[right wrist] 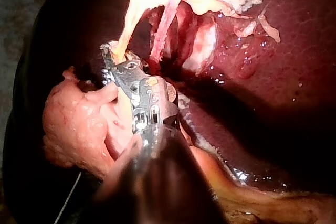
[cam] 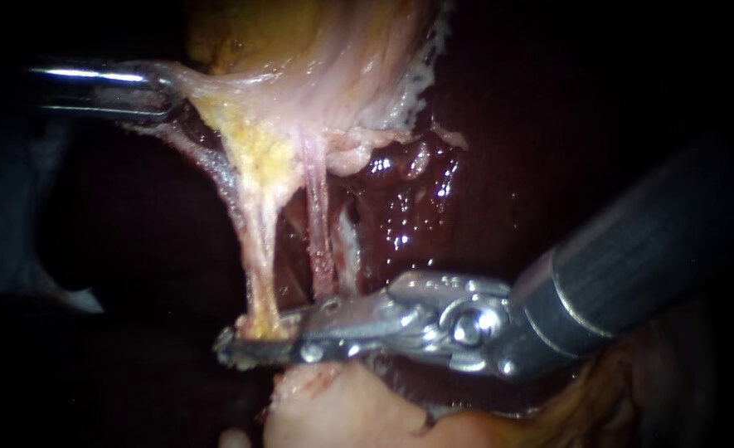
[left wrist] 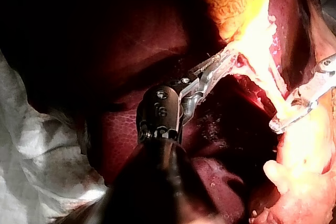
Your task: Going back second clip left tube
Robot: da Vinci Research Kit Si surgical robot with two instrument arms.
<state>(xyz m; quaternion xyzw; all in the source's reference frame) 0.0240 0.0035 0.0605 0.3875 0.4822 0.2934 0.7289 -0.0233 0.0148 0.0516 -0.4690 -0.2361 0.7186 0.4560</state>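
My right instrument [cam: 255, 342] has its jaws squeezed on the bottom of the left tube [cam: 259, 241]. My left instrument [cam: 167, 95] pinches the gallbladder [cam: 317, 66] and holds it up. I see no clip on the tube, so I think clipping is not done yet. The left wrist view shows the left jaws biting, and the endoscope view shows them too.

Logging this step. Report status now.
Left instrument shut on gallbladder. Right instrument at left tube, lower end. Nothing seen in the way.
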